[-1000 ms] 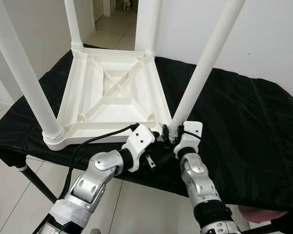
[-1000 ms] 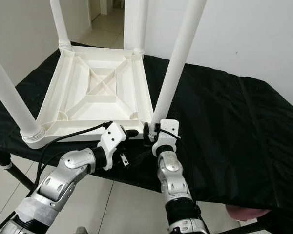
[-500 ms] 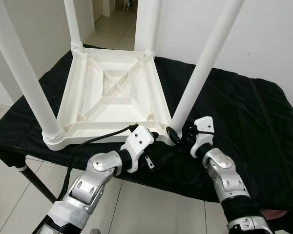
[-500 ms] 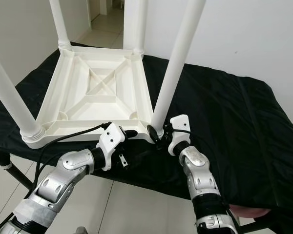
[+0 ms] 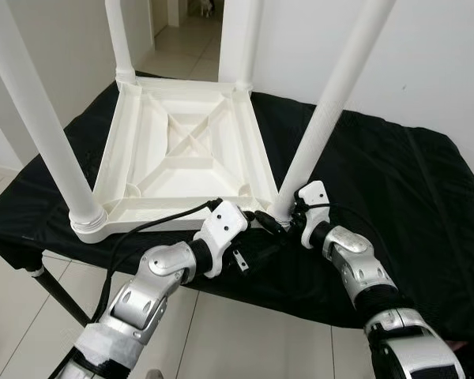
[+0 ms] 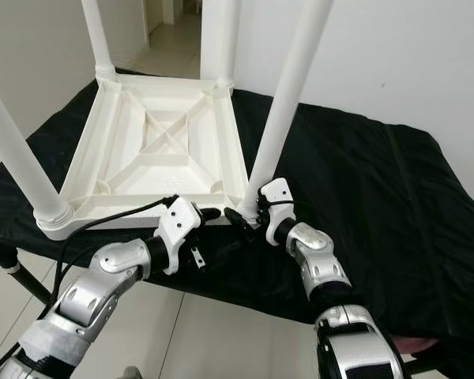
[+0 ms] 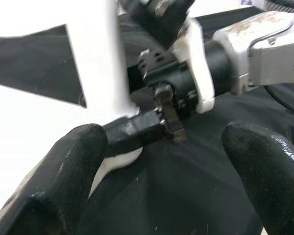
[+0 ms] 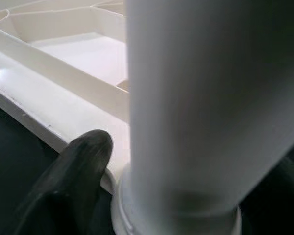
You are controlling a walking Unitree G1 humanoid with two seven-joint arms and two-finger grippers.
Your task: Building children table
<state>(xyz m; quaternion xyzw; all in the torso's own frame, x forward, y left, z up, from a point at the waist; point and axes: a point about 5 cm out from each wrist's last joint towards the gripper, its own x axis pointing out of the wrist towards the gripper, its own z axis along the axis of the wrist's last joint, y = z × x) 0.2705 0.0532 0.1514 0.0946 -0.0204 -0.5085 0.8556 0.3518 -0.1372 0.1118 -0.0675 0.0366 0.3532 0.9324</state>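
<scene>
Bright, even daylight; blurred wrist close-ups

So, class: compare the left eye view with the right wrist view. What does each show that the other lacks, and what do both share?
Left eye view alone: the whole upturned table on the black cloth, four legs up, and the left gripper by its near corner. Right wrist view alone: a close look at one black fingertip beside the leg's collar. Shared: the near right leg and the table's ribbed underside.

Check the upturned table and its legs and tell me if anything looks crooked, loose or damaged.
Nothing stands out. The white plastic children's table lies upside down on the black cloth-covered bench, all four white round legs seated at its corners with no cracks visible. The right gripper is at the base of the near right leg; the left gripper waits beside it, fingers open.
</scene>
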